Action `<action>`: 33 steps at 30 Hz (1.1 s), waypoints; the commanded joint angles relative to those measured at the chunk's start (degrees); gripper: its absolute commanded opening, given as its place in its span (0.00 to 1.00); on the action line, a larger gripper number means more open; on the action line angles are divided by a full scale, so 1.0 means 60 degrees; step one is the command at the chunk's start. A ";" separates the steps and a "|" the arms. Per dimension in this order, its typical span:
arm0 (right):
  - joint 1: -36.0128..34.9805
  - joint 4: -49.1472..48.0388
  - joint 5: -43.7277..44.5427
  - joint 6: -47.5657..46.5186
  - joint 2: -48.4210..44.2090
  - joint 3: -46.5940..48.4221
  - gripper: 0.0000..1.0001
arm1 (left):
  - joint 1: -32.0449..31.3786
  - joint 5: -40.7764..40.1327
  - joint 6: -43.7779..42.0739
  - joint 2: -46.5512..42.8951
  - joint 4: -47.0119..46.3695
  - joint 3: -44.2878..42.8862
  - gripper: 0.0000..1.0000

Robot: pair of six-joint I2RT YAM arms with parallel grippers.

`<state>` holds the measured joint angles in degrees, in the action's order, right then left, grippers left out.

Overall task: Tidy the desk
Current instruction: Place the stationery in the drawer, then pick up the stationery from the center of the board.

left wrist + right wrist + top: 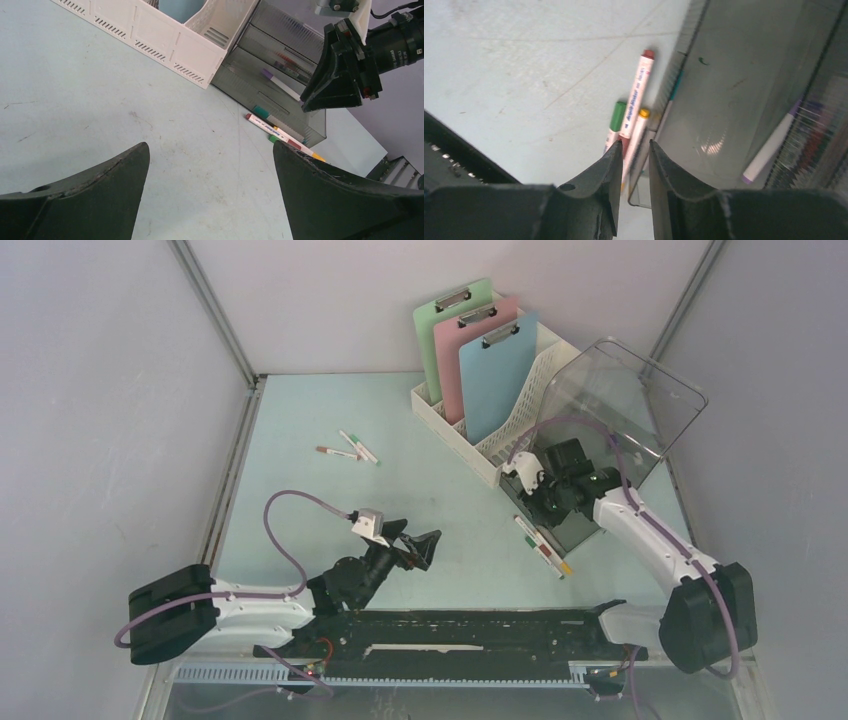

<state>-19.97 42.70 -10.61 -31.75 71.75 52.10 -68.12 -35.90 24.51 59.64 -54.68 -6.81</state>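
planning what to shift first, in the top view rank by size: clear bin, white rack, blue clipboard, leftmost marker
1. clear bin and white rack: about alike, unranked
2. blue clipboard, partly hidden
3. leftmost marker

Three clipboards (pixel 497 385) stand in a white rack (pixel 453 430).

The top view looks down from high behind the arm bases over the whole desk (pixel 330 410); the left wrist camera skims low, facing two o'clock toward the grey tray (pixel 245 75); the right wrist camera hangs close above that tray's near edge; all three share the markers (pixel 543 545) beside it.
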 commanded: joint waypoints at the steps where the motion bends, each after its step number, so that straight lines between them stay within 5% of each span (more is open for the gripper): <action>1: -0.0440 0.0492 -0.1055 -0.0441 -0.0131 0.0136 0.33 | 0.0000 -0.0345 0.0049 0.0090 -0.0264 -0.0135 1.00; 16: -0.1656 0.1246 0.0236 -0.0550 0.2144 0.0121 0.33 | 0.0000 -0.0444 0.0045 0.0021 -0.0262 -0.0044 1.00; 33: -0.1763 0.0995 0.1179 -0.0083 0.3006 0.0004 0.36 | 0.0000 -0.0440 0.0087 0.0146 -0.0275 -0.0096 1.00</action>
<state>-30.04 48.90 -5.34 -33.32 89.76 52.10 -68.12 -36.93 24.56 60.14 -54.68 -6.81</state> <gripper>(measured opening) 0.354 0.996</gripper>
